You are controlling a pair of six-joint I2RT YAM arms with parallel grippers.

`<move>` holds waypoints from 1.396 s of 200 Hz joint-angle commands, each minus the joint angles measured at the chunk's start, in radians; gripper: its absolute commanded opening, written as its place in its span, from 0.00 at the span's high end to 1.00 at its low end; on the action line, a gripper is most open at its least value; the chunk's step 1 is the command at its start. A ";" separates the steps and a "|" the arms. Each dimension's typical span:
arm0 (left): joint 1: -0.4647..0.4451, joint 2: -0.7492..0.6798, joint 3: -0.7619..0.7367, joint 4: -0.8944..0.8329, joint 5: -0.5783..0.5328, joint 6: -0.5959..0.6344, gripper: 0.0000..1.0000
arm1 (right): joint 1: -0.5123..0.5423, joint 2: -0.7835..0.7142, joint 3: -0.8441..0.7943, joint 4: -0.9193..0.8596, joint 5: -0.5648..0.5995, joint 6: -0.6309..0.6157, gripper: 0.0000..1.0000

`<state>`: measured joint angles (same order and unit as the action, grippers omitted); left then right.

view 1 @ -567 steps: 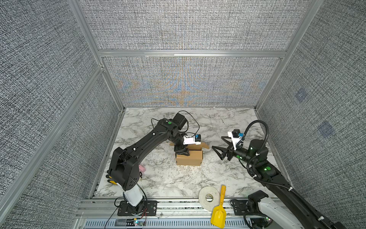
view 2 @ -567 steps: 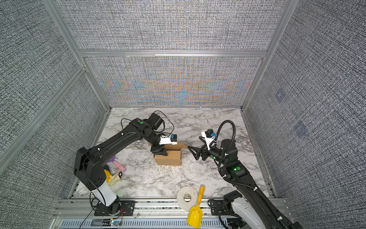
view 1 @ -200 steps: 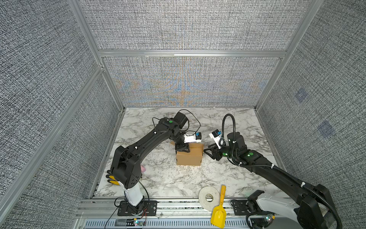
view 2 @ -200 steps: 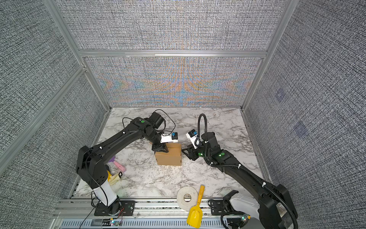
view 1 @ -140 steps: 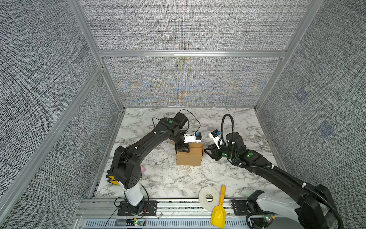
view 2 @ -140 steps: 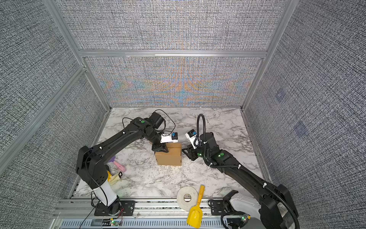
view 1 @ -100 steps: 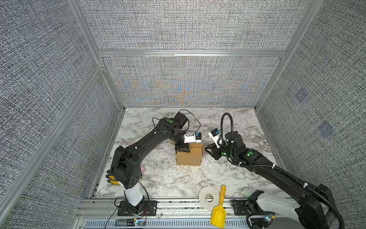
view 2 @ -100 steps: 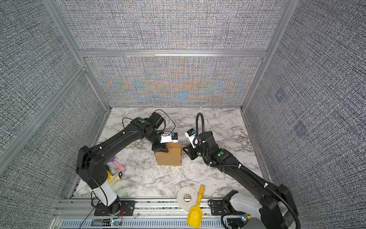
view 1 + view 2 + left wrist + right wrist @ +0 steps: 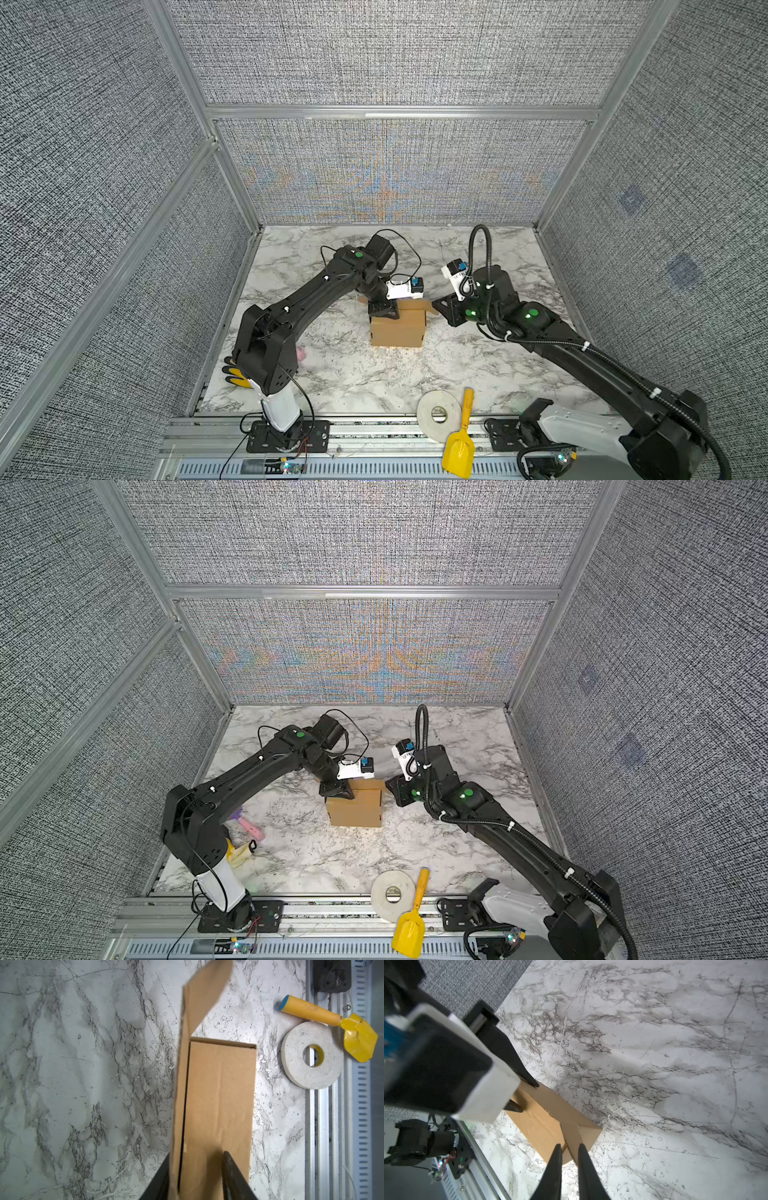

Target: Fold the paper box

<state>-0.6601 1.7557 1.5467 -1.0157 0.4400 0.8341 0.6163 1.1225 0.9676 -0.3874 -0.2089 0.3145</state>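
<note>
In both top views the paper box [image 9: 397,330] [image 9: 353,810] stands mid-tabletop [image 9: 353,374] between the two arms. The left jaws reach down at its far left corner and the right jaws meet its right end.

Left wrist view: the left jaws stand open astride an upright wall of the paper box [image 9: 218,1095], one finger inside and one outside. A white tape roll [image 9: 311,1057] and a yellow scoop [image 9: 311,1012] lie beyond.

Right wrist view: the right jaws stand part open around the end flap [image 9: 571,1134].

Paper box [image 9: 397,332]: one. White tape roll [image 9: 424,419]: one. Yellow scoop [image 9: 458,451]: one. Pink object [image 9: 251,828]: one.
</note>
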 commanded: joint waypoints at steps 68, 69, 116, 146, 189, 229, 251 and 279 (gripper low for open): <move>-0.003 0.007 -0.012 0.009 -0.035 0.007 0.62 | 0.029 0.074 0.106 -0.146 0.128 0.006 0.58; -0.003 0.007 -0.012 0.009 -0.035 0.007 0.62 | 0.029 0.076 0.107 -0.145 0.127 0.003 0.58; -0.003 0.008 -0.010 0.010 -0.036 0.005 0.62 | 0.030 0.121 0.107 -0.113 0.083 -0.009 0.67; -0.003 0.014 -0.011 0.012 -0.036 0.004 0.62 | 0.034 0.123 0.102 -0.111 0.066 0.001 0.76; -0.004 0.020 -0.010 0.006 -0.038 0.006 0.62 | 0.060 0.143 0.109 -0.112 0.068 0.022 0.81; -0.004 0.025 -0.002 0.007 -0.028 0.005 0.62 | 0.072 0.139 0.108 -0.116 0.117 0.104 0.91; -0.004 0.021 0.001 0.006 -0.026 0.005 0.61 | 0.081 0.130 0.099 -0.111 0.156 0.168 0.95; -0.004 0.022 0.003 0.005 -0.018 0.005 0.60 | 0.117 0.134 0.113 -0.127 0.217 0.210 0.97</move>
<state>-0.6632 1.7649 1.5520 -1.0061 0.4488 0.8364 0.7105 1.2564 1.0664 -0.5064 -0.0628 0.4484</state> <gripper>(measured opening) 0.392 0.051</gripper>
